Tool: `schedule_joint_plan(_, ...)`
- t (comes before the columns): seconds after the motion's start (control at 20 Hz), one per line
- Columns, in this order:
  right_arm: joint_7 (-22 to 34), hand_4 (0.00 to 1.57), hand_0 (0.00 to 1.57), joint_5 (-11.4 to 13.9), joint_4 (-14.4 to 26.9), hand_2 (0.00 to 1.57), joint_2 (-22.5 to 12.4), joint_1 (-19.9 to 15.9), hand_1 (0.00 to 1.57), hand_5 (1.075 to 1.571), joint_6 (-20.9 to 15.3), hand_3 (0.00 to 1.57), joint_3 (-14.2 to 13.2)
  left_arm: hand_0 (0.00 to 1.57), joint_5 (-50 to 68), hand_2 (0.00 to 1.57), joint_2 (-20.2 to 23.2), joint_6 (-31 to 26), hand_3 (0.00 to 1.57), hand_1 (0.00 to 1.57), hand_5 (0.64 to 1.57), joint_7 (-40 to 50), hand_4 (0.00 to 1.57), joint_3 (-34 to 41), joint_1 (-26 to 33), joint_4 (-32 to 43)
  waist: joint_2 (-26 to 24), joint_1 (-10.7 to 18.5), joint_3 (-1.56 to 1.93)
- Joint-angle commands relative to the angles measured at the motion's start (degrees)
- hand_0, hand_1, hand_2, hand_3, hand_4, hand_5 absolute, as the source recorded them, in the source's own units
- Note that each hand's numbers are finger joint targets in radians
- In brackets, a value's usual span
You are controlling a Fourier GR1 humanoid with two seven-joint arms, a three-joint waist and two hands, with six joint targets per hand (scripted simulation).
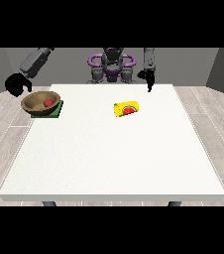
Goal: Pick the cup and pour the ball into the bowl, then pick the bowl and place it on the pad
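Note:
A brown wooden bowl [39,102] rests on the green pad [54,112] at the table's left edge, with a red ball [48,102] inside it. A yellow cup [126,108] lies on its side near the table's middle, the red watermelon-slice picture on its side facing the camera. The hand at the view's left [17,84] hovers just up and left of the bowl, apart from it, its fingers curled and holding nothing. The hand at the view's right [148,80] hangs over the table's far edge with fingers pointing down, holding nothing.
The white table [114,158] stretches broadly toward the camera in front of the cup and bowl. The robot's torso [112,67] stands behind the far edge. Grey wooden floor surrounds the table.

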Motion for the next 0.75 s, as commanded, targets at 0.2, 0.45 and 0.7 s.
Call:
schedule_joint_plan(0.2, 1.28, 0.00, 1.15, 3.00, -2.72, 1.07, 0.84, -4.90, 1.15, 1.568, -3.63, 1.11, 3.76, 0.00, 1.22, 0.00, -1.77, 8.07, 0.00, 0.00, 1.361, -6.17, 1.20, -9.11, 1.78, 8.78, -1.34, -1.52, -0.08)
schedule_joint_plan(0.45, 4.35, 0.75, 0.36, 2.20, -3.52, 0.53, 1.81, -4.84, 0.36, 1.289, 3.98, 0.66, 5.62, 0.00, 4.74, 0.00, -1.81, 16.30, 0.00, 0.00, 1.340, -7.56, 1.22, -15.54, 3.47, 11.96, -3.98, -3.94, -0.05)
schedule_joint_plan(0.7, 5.14, 0.71, 0.00, 1.99, -4.67, 0.58, 1.95, -2.89, 0.00, 1.075, 3.05, 0.75, 5.49, 0.00, 6.91, 0.00, -1.82, 18.60, 0.00, 0.00, 1.340, -5.62, 1.22, -20.03, 4.12, 13.44, -7.84, -4.12, -0.04)
